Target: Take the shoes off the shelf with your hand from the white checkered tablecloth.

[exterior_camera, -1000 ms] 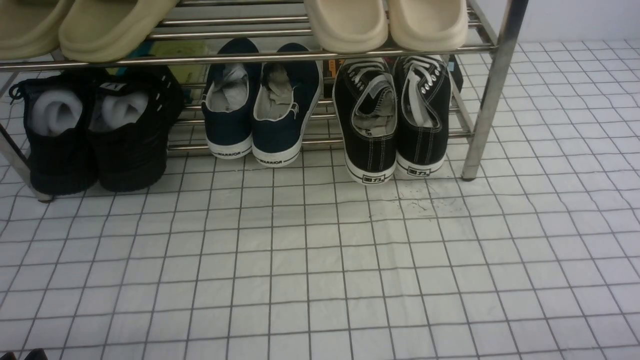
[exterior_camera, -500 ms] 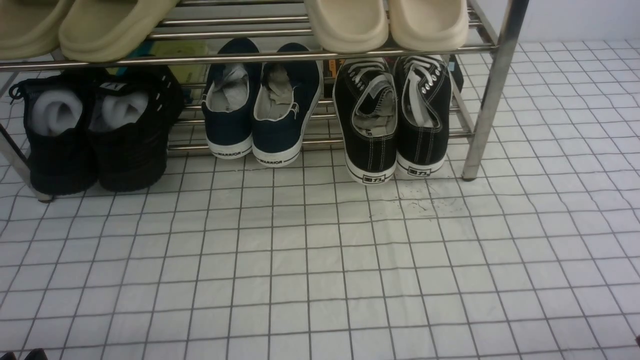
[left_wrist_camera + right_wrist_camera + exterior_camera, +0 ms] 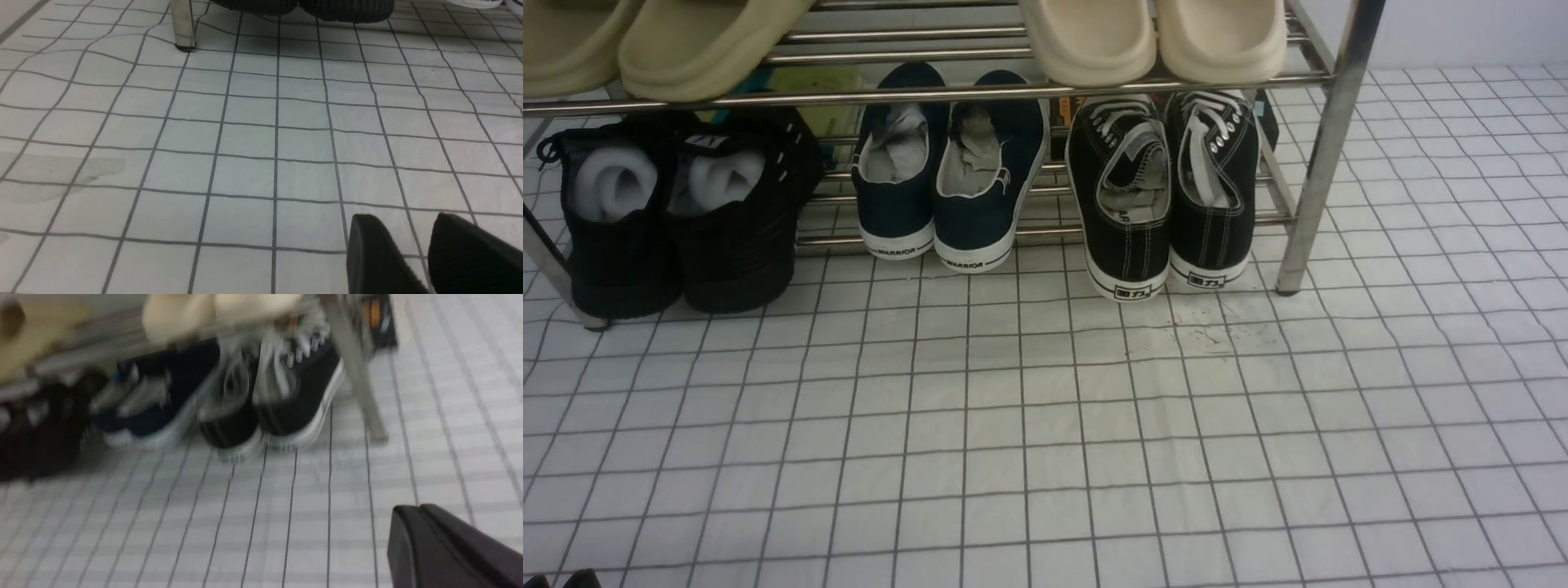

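The shoes (image 3: 1164, 196), black canvas sneakers with white laces and soles, stand heels toward me at the right end of the shelf's (image 3: 1327, 147) lower tier. They rest on the tier's bars, above the white checkered tablecloth (image 3: 1045, 425). The right wrist view is blurred; the shoes (image 3: 269, 412) show there beside a chrome post (image 3: 355, 375). My right gripper (image 3: 416, 508) is shut with nothing in it, well short of the shoes and over bare cloth. My left gripper (image 3: 404, 218) hangs open and empty over the cloth, and its tips (image 3: 560, 582) just show at the front view's lower left corner.
Navy WARRIOR slip-ons (image 3: 952, 171) and all-black knit shoes stuffed with paper (image 3: 678, 220) fill the rest of the lower tier. Beige slippers (image 3: 1152, 37) lie on the upper bars. A shelf foot (image 3: 184, 41) stands ahead of the left gripper. Dark scuffs (image 3: 1209, 327) mark the cloth.
The shoes and shelf have not moved. A dark sliver at the front view's lower right edge half a second ago is gone.
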Controlling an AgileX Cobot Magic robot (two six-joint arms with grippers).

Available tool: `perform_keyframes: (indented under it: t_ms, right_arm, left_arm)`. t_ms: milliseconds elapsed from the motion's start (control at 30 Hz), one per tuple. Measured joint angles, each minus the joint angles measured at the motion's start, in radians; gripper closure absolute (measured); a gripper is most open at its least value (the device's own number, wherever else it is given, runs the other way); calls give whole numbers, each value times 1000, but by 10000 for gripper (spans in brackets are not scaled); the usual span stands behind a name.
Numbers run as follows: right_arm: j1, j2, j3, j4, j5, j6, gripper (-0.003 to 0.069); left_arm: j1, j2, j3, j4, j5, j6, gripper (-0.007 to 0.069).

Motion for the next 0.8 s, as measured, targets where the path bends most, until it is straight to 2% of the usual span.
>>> perform_keyframes:
  t_ms: [67, 100, 167, 200, 267, 367, 433, 533, 600, 700, 800]
  right_arm:
    - [0, 96, -52, -3, 91, -2, 659]
    - [0, 245, -134, 2, 242, -24, 659]
    - [0, 416, -234, 37, 372, -89, 659]
    - [0, 431, -244, 50, 384, -99, 659]
    - [26, 588, -355, 140, 497, -211, 659]
    - [126, 733, -490, 227, 534, -264, 659]
    - [207, 817, -594, 227, 543, -258, 659]
    - [326, 954, -795, 135, 557, -159, 659]
    - [404, 1054, -952, 6, 562, -43, 659]
    - [476, 1181, -1144, -183, 567, 95, 655]
    - [532, 1291, -1309, -309, 570, 168, 646]
  left_arm:
    - [0, 0, 0, 0, 0, 0, 385]
    - [0, 0, 0, 0, 0, 0, 385]
    - [0, 0, 0, 0, 0, 0, 385]
    - [0, 0, 0, 0, 0, 0, 385]
    - [0, 0, 0, 0, 0, 0, 385]
    - [0, 0, 0, 0, 0, 0, 385]
    - [0, 0, 0, 0, 0, 0, 385]
    - [0, 0, 0, 0, 0, 0, 385]
    - [0, 0, 0, 1, 0, 0, 385]
    - [0, 0, 0, 2, 0, 0, 385]
    - [0, 0, 0, 2, 0, 0, 385]
